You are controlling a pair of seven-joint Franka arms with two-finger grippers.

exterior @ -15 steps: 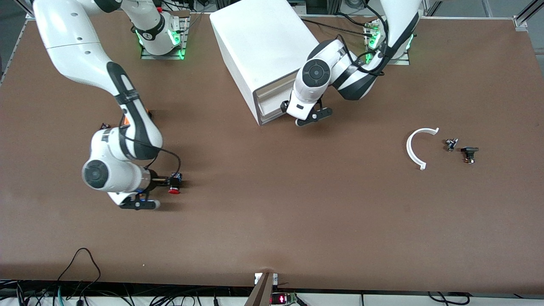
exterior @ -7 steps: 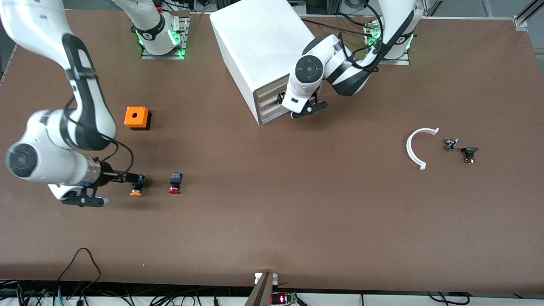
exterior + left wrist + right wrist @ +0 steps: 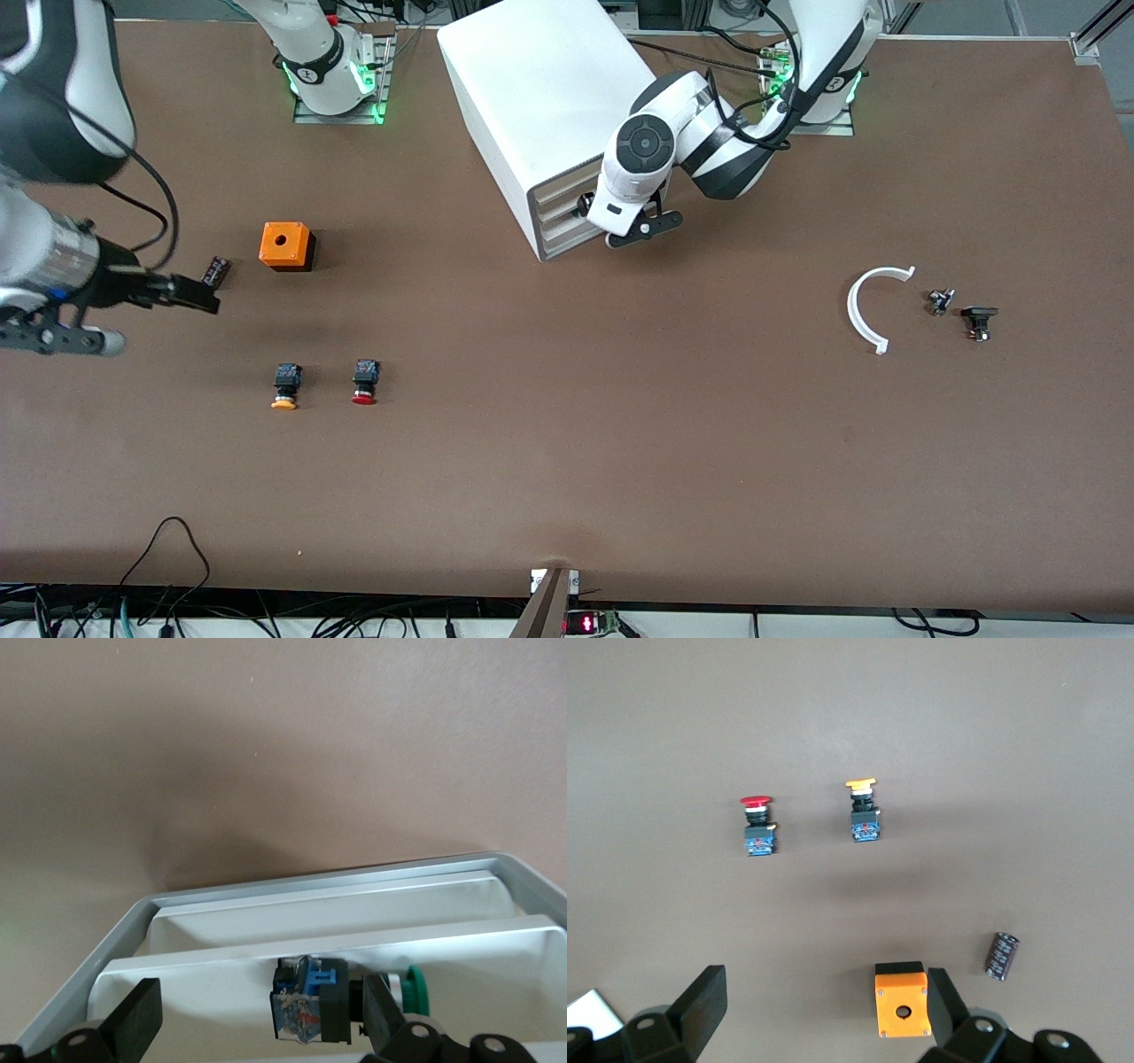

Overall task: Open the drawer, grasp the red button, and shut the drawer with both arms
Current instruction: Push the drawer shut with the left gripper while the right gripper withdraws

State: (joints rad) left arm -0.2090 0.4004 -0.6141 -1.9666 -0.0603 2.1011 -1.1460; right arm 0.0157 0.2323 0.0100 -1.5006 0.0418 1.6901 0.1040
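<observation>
The red-capped button (image 3: 364,383) (image 3: 756,824) stands on the bare table, next to a similar button with a yellow cap (image 3: 284,387) (image 3: 863,811). My right gripper (image 3: 197,299) (image 3: 822,1010) hangs open and empty above the table toward the right arm's end, apart from both buttons. The white cabinet (image 3: 540,97) stands between the arm bases. My left gripper (image 3: 588,209) (image 3: 257,1023) is open at its cream front, its fingers both in front of a drawer (image 3: 221,970). That drawer shows a blue-and-black button with a green cap (image 3: 312,1001) inside.
An orange cube with a hole (image 3: 286,245) (image 3: 902,1000) and a small dark cylinder (image 3: 216,270) (image 3: 1002,955) lie under the right gripper's area. Toward the left arm's end lie a white curved strip (image 3: 864,310) and two small dark parts (image 3: 978,322).
My right gripper left the red button, passed the yellow one, then rose and drew away toward the right arm's end. My left gripper stayed at the cabinet front and barely moved.
</observation>
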